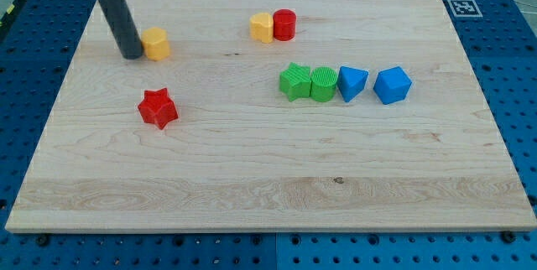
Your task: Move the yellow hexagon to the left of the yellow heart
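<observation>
The yellow hexagon [156, 43] lies at the board's upper left. My tip [132, 54] stands just at its left side, touching or nearly touching it. The yellow heart [262, 28] lies at the view's top centre, well to the right of the hexagon, with a red cylinder [284, 25] touching its right side.
A red star [158, 108] lies below the hexagon. A row of a green star-like block [294, 81], a green cylinder [323, 83], a blue triangular block [351, 83] and a blue cube-like block [392, 85] lies at centre right. The wooden board [268, 203] has blue pegboard around it.
</observation>
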`<state>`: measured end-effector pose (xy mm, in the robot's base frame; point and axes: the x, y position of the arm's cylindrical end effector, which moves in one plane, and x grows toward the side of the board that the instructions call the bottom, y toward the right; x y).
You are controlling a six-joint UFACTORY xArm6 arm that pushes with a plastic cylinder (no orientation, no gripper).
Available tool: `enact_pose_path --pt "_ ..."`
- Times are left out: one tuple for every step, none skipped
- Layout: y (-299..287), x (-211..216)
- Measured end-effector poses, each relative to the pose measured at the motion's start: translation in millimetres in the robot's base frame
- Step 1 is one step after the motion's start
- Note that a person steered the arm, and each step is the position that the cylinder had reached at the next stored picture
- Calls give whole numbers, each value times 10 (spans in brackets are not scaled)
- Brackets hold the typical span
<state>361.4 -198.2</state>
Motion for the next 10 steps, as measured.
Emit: enact_pose_path --pt "248 0" --pt "447 0" --pt "539 -6" --pt "539 -57" --pt "272 -58" --pt "179 -58" --pt "179 -68" --pt "179 -210" --pt "220 -210" --pt "225 -210"
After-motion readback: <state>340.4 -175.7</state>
